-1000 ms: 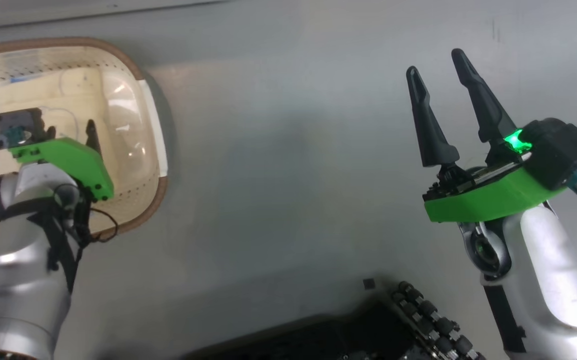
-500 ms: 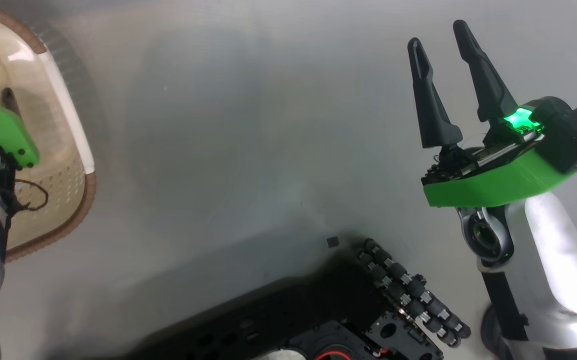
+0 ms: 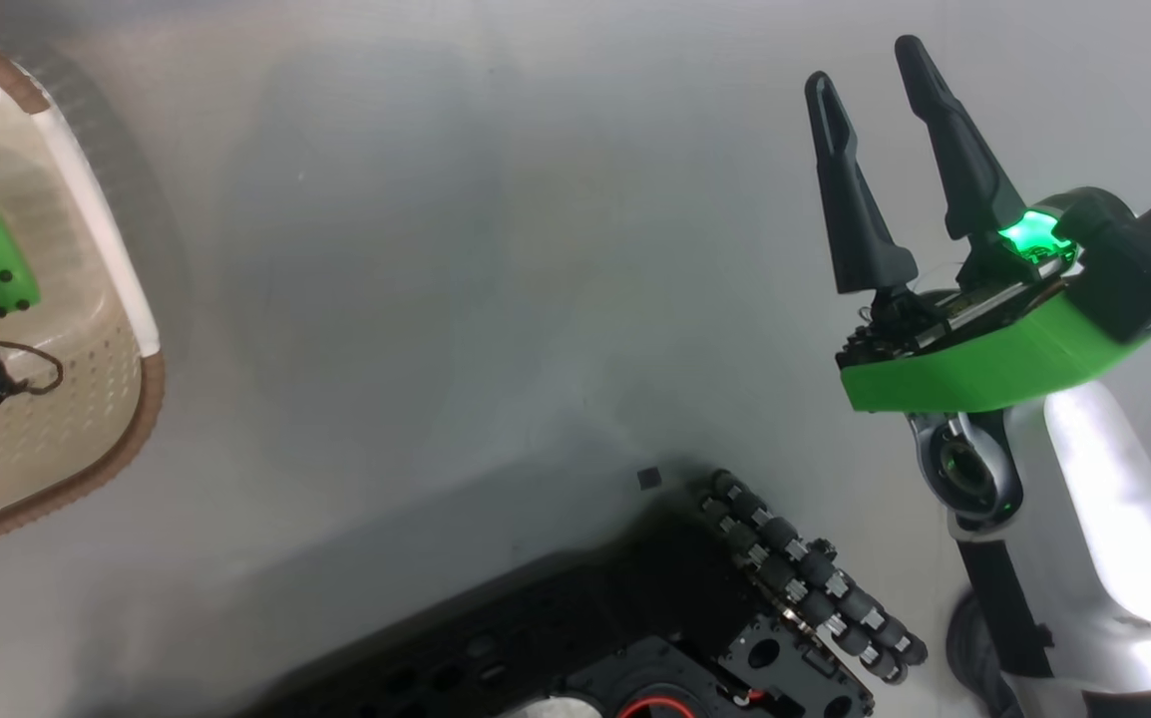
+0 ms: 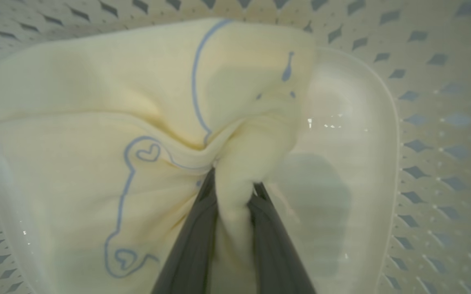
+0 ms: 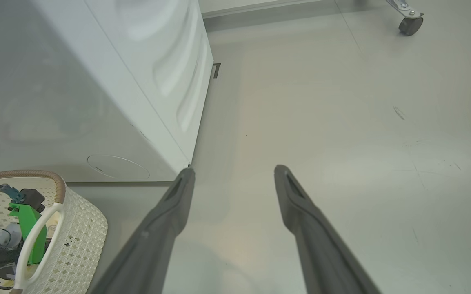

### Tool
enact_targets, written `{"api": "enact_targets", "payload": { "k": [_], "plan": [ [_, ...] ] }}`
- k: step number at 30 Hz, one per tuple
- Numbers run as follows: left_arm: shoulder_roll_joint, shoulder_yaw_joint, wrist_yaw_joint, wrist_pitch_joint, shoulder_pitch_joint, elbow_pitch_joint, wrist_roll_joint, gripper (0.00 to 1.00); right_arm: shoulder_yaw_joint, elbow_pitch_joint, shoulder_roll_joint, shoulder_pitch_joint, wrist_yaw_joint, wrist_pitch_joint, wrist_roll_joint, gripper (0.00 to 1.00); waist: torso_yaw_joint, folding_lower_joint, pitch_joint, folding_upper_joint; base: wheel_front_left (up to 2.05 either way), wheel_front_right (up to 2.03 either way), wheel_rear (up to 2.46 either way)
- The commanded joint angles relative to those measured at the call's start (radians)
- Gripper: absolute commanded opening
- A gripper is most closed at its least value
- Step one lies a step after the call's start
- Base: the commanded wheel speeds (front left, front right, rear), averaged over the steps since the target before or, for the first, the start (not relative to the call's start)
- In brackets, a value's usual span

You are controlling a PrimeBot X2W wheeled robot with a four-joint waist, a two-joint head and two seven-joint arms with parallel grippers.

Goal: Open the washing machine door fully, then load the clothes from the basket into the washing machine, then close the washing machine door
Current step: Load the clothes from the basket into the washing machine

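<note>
In the left wrist view you see the left end effector (image 4: 234,185) clenched on a fold of the cream-yellow garment (image 4: 96,122) with blue outline drawings. The garment lies inside the perforated basket (image 4: 443,102), at the centre and left of the frame. In the head view the right end effector (image 3: 861,65) is at the upper right, fingers spread apart and holding nothing, above the grey floor (image 3: 486,249). In the right wrist view the white washing machine (image 5: 145,73) stands at the upper left.
</note>
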Motion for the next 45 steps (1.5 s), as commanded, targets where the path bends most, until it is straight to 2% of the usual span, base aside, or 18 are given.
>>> {"api": "enact_targets", "payload": {
  "k": [1,8,17,22,28,34,39,45],
  "plan": [
    [0.034,0.012,0.008,-0.003,0.059,0.015,-0.009,0.00,0.005,-0.024,-0.008,0.035,0.004,-0.006,0.000,1.00,0.007,0.0000,-0.009,0.0000,0.00,0.00,0.00],
    [0.000,0.016,0.007,-0.100,0.091,0.010,-0.025,0.00,-0.024,-0.026,-0.008,0.044,0.004,-0.006,-0.023,1.00,0.051,0.0000,-0.060,0.0000,0.00,0.00,0.00],
    [-0.067,0.028,-0.001,-0.281,0.152,-0.025,-0.051,0.00,-0.070,-0.022,-0.008,0.076,0.004,-0.006,-0.079,1.00,0.126,0.0000,-0.169,0.0000,0.00,0.00,0.00],
    [-0.093,0.031,0.011,-0.313,0.192,-0.081,-0.046,0.00,-0.093,-0.017,-0.008,0.099,0.004,-0.006,-0.109,1.00,0.163,0.0000,-0.229,0.0000,0.00,0.00,0.00],
    [-0.118,0.068,0.055,-0.317,0.302,-0.316,-0.009,0.00,-0.129,-0.005,-0.008,0.141,0.004,-0.006,-0.159,1.00,0.220,0.0000,-0.329,0.0000,0.00,0.00,0.00],
    [-0.151,0.116,0.075,-0.318,0.458,-0.567,0.048,0.00,-0.142,0.013,-0.016,0.191,0.004,-0.006,-0.192,1.00,0.261,0.0000,-0.448,0.0000,0.00,0.00,0.00],
    [-0.177,0.136,0.080,-0.318,0.593,-0.754,0.108,0.00,-0.155,0.015,-0.019,0.248,0.004,0.010,-0.207,1.00,0.291,0.0000,-0.574,0.0000,0.00,0.00,0.00],
    [-0.185,0.128,0.080,-0.318,0.699,-0.880,0.153,0.00,-0.158,0.005,-0.017,0.302,0.004,0.036,-0.213,1.00,0.309,0.0000,-0.695,0.0000,0.00,0.00,0.00]
  ]
}}
